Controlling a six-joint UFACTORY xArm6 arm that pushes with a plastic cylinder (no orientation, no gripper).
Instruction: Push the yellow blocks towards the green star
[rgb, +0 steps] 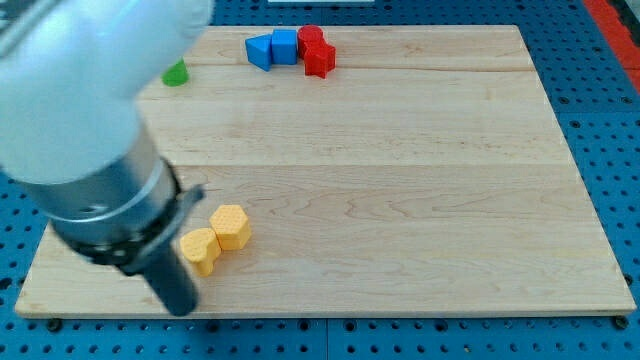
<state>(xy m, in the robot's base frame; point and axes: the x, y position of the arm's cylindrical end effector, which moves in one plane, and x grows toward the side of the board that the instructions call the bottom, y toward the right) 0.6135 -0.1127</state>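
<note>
Two yellow blocks lie touching near the view's bottom left: a yellow hexagon (231, 226) and, just left and below it, a yellow heart (199, 250). A green block (176, 73), partly hidden by the arm so its shape is unclear, sits at the top left. My tip (181, 307) is at the end of the dark rod, just below and left of the yellow heart, close to it or touching it. The arm's large blurred body covers the view's top left.
A blue block (259, 51) and a blue cube (284, 46) sit at the top centre, touching two red blocks (316, 50). The wooden board (400, 200) lies on a blue pegboard; its bottom edge runs just under my tip.
</note>
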